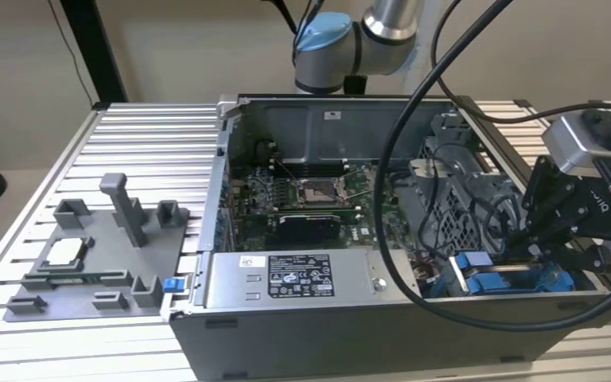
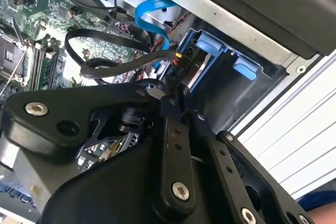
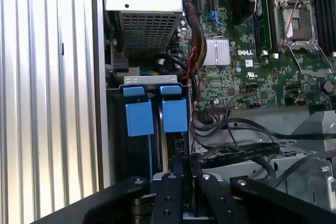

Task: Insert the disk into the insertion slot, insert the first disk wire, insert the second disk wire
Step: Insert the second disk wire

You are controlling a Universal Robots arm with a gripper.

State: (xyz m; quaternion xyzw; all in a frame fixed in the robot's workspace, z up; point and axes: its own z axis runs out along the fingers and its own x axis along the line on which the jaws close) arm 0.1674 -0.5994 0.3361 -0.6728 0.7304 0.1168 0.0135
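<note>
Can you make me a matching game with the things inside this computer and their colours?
Things:
1. flat ribbon cable
2. power-supply box
3. circuit board
4. gripper

Colours:
A. green
B. black
C. blue
D. grey with a white label

Pairs: 1-C, 2-D, 3-A, 4-B
</note>
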